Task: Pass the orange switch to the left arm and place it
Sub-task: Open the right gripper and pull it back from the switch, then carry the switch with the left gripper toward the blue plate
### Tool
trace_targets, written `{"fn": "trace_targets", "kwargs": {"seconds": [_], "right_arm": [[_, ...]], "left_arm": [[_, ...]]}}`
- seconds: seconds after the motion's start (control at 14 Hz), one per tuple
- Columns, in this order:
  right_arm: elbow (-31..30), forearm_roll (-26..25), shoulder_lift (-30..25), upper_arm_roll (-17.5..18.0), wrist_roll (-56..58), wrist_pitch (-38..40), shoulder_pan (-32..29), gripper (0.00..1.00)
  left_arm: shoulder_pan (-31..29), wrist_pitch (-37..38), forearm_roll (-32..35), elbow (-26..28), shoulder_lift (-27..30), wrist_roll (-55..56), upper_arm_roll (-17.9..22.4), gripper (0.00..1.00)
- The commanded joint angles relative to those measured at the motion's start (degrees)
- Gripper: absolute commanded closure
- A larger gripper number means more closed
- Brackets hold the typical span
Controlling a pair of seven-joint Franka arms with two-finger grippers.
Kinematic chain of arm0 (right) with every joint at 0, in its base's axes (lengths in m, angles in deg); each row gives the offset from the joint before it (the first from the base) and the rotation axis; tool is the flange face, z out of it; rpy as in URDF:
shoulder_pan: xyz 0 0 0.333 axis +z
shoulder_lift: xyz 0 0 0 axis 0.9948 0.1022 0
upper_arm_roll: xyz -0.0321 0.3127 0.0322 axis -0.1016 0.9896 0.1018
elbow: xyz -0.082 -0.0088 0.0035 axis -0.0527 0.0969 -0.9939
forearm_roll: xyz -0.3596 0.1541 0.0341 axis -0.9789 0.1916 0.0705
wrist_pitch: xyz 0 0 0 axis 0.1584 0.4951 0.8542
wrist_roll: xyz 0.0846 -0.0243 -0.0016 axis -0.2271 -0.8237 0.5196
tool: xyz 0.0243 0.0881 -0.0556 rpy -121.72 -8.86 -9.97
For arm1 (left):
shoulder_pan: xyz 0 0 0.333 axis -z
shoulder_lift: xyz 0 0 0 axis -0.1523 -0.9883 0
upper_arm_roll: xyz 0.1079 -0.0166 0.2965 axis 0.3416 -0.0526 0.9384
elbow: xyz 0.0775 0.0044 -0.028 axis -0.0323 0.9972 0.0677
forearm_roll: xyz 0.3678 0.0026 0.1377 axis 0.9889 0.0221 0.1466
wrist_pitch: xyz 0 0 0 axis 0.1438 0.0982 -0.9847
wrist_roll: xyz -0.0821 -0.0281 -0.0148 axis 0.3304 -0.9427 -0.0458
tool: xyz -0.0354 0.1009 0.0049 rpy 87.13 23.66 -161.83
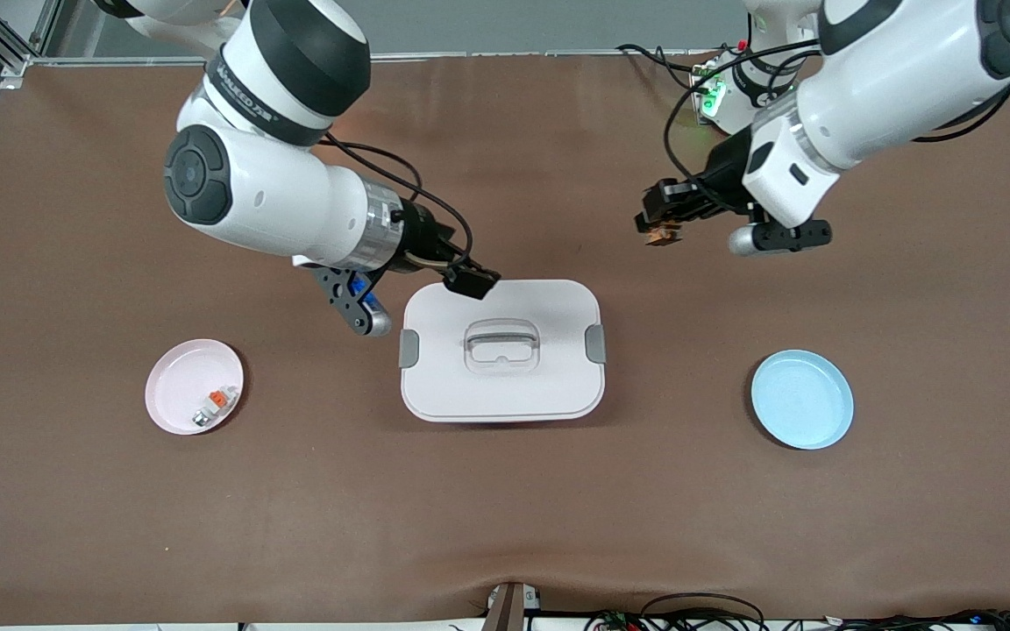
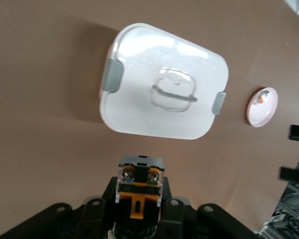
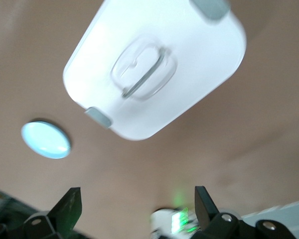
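Holding nothing, right hand point(image 1: 470, 282) hangs over box point(image 1: 501, 350) edge farthest from front camera, fingers point(image 3: 70, 204) spread wide. Pink plate point(image 1: 174, 379) sits beside box toward right arm's end, small white-grey piece point(image 1: 213, 405) on it. Left hand point(image 1: 658, 223) grips orange switch point(image 2: 138, 185) above surface point(image 1: 505, 526), toward left arm's end from box. Switch likely light, rigid, smooth plastic; best pinched across flat body sides. Blue plate point(image 1: 801, 399) beside box, same end.

The box point(image 1: 501, 350) sits between two plates point(image 1: 194, 386) point(image 1: 801, 399).
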Motion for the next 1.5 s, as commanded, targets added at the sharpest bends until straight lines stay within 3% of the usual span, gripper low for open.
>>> {"fn": "trace_targets", "kwargs": {"seconds": [0.0, 0.21, 0.43, 0.79, 1.07, 1.29, 1.43], "right_arm": [[-0.39, -8.56, -2.01, 0.54, 11.76, 4.94, -1.13, 0.0], [-0.74, -13.24, -3.07, 0.45, 25.03, 8.55, -4.29, 0.0], [-0.74, -21.84, -3.42, 0.54, 35.76, 11.72, -5.53, 0.0], [-2.4, -28.0, -6.31, 0.54, 55.45, 12.69, -12.28, 0.0], [-6.71, -28.72, -10.01, 0.54, 64.09, 12.26, -19.93, 0.0], [-8.29, -30.73, -10.71, 0.54, 65.24, 11.3, -22.75, 0.0], [-12.49, -31.71, -13.08, 0.54, 67.43, 8.06, -23.63, 0.0]], "left_arm": [[-4.93, 6.08, 1.41, 0.23, 2.55, -4.01, -0.09, 1.0], [-10.38, 9.35, 2.63, 0.85, 3.96, -8.94, -0.09, 1.0], [-13.64, 10.76, 6.77, 0.94, 4.14, -12.98, -0.09, 1.0], [-17.52, 9.63, 11.34, 2.34, 3.35, -16.42, -0.09, 1.0], [-22.43, 3.74, 11.87, 4.36, 2.3, -15.99, -0.09, 1.0], [-24.72, 0.4, 11.87, 4.28, 0.28, -15.19, -0.09, 1.0], [-26.91, -0.4, 11.87, 4.19, -0.95, -11.44, -0.09, 1.0]]}}
